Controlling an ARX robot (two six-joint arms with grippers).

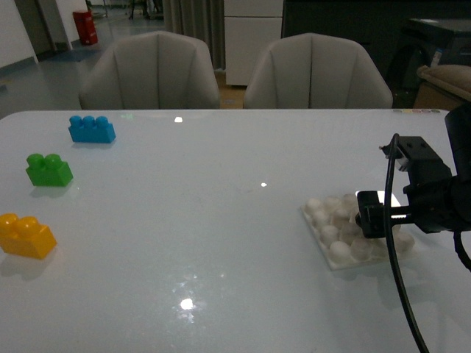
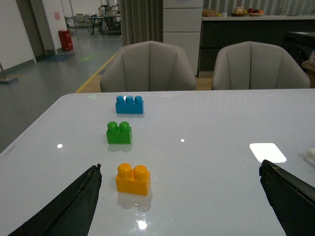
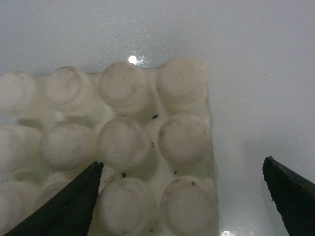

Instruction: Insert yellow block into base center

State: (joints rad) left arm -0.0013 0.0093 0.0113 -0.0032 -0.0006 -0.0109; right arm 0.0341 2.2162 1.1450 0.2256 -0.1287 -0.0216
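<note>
At front view's lower left, yellow block (image 1: 26,235), long axis roughly across the frame, nearest the left gripper (image 2: 179,169), spread wide and empty; right gripper (image 3: 182,164), also spread, over base (image 1: 331,220) at lower right.

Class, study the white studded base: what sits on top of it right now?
Only bare studs show on the base, no brick. The open right gripper hangs over its right part, hiding the studs there in the front view. The yellow block lies far left.

Front cam looks across the table (image 1: 221,243) toward the chairs (image 1: 151,70). Left wrist cam faces the same way, lower — sharing the yellow block (image 2: 133,179). Right wrist cam sits close over the base (image 3: 123,142) — also at front's lower right.
</note>
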